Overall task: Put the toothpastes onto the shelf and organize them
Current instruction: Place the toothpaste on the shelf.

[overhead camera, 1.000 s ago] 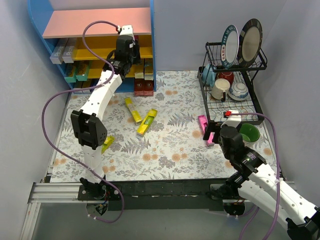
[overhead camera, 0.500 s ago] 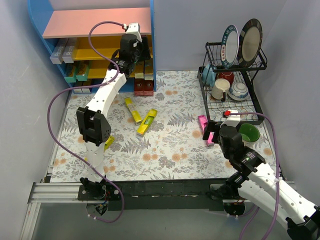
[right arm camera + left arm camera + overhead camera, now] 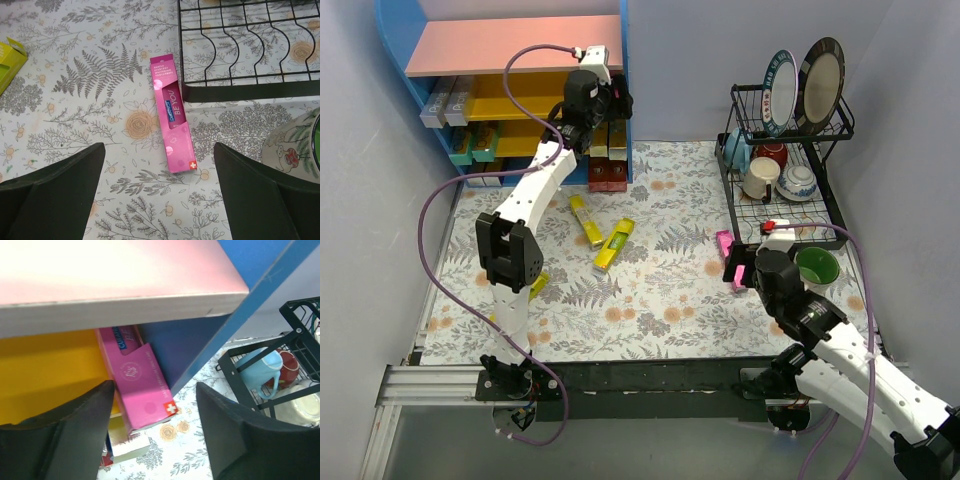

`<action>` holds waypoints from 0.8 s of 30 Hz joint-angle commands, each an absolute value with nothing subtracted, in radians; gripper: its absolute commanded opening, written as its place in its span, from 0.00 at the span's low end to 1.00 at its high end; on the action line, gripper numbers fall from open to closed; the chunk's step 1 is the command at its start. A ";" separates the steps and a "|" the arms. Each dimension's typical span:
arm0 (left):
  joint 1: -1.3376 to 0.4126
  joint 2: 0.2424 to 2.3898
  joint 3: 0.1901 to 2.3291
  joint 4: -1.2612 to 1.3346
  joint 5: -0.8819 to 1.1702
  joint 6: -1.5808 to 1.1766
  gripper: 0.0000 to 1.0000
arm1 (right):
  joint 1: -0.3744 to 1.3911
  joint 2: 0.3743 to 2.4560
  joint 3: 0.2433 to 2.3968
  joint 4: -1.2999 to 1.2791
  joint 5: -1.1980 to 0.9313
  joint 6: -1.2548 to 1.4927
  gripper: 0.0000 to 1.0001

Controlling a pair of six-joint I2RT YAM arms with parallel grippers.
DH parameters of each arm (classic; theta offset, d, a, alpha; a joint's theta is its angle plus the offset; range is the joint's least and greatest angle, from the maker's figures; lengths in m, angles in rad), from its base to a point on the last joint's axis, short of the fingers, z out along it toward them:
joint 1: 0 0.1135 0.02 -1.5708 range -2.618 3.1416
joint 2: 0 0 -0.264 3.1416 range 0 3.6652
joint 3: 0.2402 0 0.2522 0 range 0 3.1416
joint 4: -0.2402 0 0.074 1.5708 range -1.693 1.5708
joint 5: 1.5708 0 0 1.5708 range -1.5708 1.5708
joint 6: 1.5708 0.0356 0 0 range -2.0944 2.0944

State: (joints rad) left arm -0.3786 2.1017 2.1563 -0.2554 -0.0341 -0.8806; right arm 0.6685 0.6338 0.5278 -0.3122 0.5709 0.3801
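My left gripper (image 3: 611, 104) is up at the right end of the shelf (image 3: 510, 45), open. In the left wrist view a magenta-pink toothpaste box (image 3: 139, 387) lies on the yellow board under the pink top, between my open left gripper's (image 3: 155, 407) fingers without being pinched. My right gripper (image 3: 744, 262) hovers open over another pink box (image 3: 172, 114) lying flat on the table beside the dish rack. Three yellow boxes (image 3: 585, 220) (image 3: 614, 245) (image 3: 535, 287) lie on the table. Silver (image 3: 445, 100), teal (image 3: 470, 145) and dark red (image 3: 608, 175) boxes sit on the shelf.
The black wire dish rack (image 3: 832, 215) with plates, mugs and bowls stands at the right, its corner close to the pink box (image 3: 235, 90). A green bowl (image 3: 817, 265) sits by my right arm. The shelf's blue side wall (image 3: 240, 305) is just right of my left gripper.
My left gripper has moved right along the shelf front to its right end. My right gripper has stayed over the pink box.
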 commanded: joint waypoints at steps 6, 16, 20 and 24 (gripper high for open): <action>-0.362 1.944 2.080 -0.199 -0.006 -0.845 0.83 | 0.666 0.788 0.612 -0.351 0.511 0.354 0.98; -0.362 1.507 1.663 -0.172 -0.129 -0.854 0.98 | 0.497 1.068 0.673 -0.417 0.374 0.390 0.99; -0.362 1.285 1.390 -0.157 -0.129 -0.910 0.98 | 0.456 1.135 0.687 -0.391 0.337 0.376 0.96; -0.362 1.102 1.089 -0.149 -0.095 -0.959 0.98 | 0.442 1.225 0.701 -0.394 0.347 0.370 0.92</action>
